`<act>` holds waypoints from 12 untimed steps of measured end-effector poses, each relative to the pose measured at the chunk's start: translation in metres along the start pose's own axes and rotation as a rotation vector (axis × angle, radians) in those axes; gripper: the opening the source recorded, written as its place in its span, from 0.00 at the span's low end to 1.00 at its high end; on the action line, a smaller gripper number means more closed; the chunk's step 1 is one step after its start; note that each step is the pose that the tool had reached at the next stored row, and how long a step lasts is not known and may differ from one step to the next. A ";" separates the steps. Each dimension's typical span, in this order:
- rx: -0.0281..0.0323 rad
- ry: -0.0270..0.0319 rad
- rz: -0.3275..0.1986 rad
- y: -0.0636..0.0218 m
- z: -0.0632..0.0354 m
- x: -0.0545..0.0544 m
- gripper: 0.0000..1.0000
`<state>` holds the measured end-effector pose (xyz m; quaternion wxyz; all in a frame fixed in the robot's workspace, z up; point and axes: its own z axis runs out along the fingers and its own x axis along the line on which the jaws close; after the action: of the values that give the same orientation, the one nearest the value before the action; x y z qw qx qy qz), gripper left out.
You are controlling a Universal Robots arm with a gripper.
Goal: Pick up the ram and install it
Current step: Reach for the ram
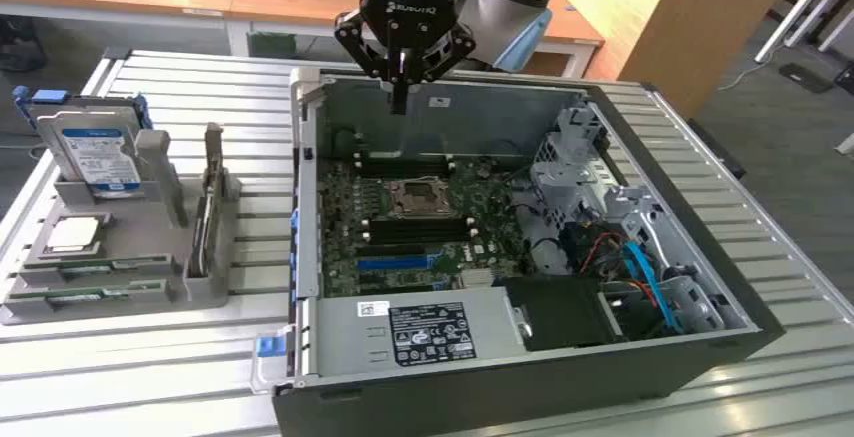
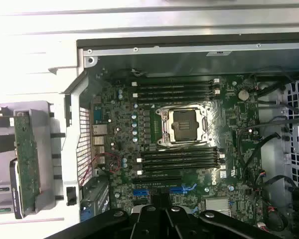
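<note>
A Universal Robots arm hangs its gripper (image 1: 398, 105) over an open computer case (image 1: 534, 387). The two fingers are pressed together into a single thin point and hold nothing. The tip is high above the motherboard (image 1: 400, 232) on the case floor.

The ram (image 1: 207, 202), a narrow green board, stands on edge in a grey holder (image 1: 120, 292) just outside the case, on the exterior view's left of it. In the same holder, behind the ram, are a blue-labelled hard drive (image 1: 96, 157) and a silver-topped processor chip (image 1: 74, 234). Inside the case, the black memory slots (image 1: 420, 229) run on both sides of the open processor socket (image 1: 424, 195), and from the wrist view they appear unfilled.

By the look of things, the job is at its opening step. The ram has not been picked up, and the gripper is above the motherboard, not the holder.

A grasp would seem to call for the fingers to part and come down squarely over the thin board's top edge. The approach would need to keep clear of the holder's posts on either side. Seating the ram would then depend on keeping the stick upright and in line with one of the slots.
</note>
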<state>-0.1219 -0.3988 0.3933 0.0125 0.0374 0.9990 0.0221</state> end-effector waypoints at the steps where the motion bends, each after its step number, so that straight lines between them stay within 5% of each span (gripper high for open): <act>1: 0.0000 0.0000 0.000 0.0000 0.0000 0.000 0.11; 12: 0.0000 0.0000 0.000 0.0000 0.0000 0.000 0.11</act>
<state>-0.1219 -0.3988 0.3933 0.0125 0.0374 0.9990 0.0221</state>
